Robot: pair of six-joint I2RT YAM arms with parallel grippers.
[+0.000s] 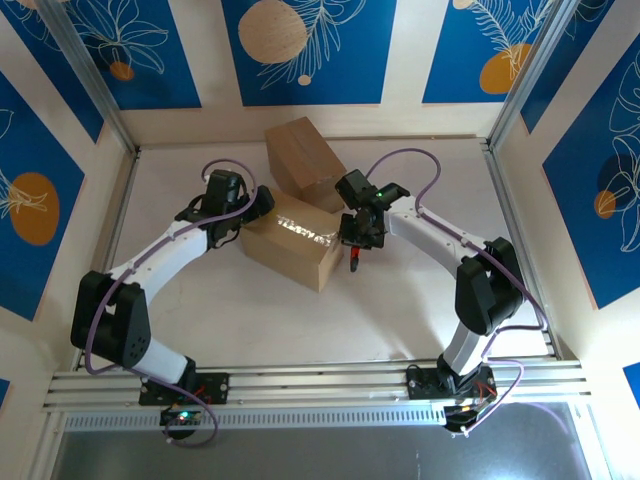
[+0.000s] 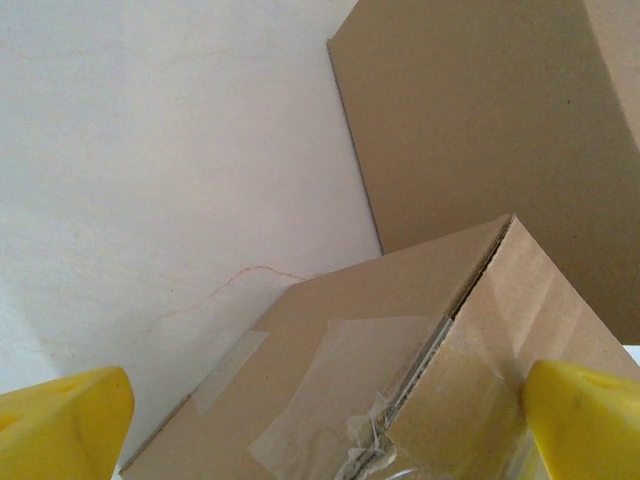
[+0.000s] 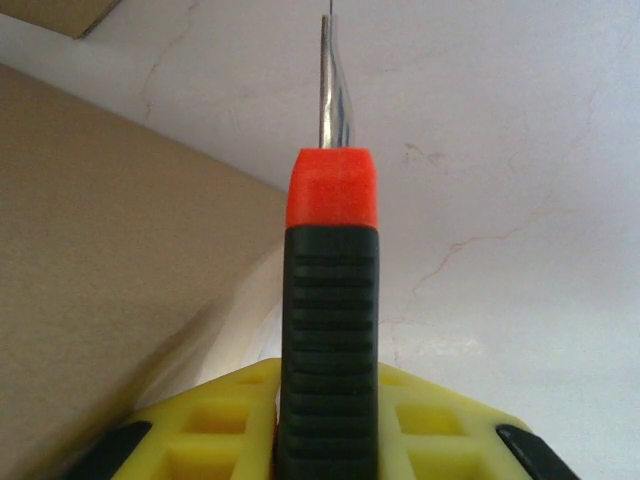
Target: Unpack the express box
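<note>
We see left jaws spread wide, yellow fingertips (image 2: 62, 425) either side of taped box (image 2: 400, 380) corner; we cannot tell whether they touch it. Second box (image 2: 490, 120) lies beyond it, further ahead of jaws. Right jaws pinch tool (image 3: 329, 340) by black-and-red handle; metal shaft points straight ahead of jaws over table (image 3: 500, 200), taped box wall just to their left

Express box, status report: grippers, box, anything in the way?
Left gripper open at end of taped box. Right gripper shut on red-collared tool, blade beside the box. Second box close behind.
</note>
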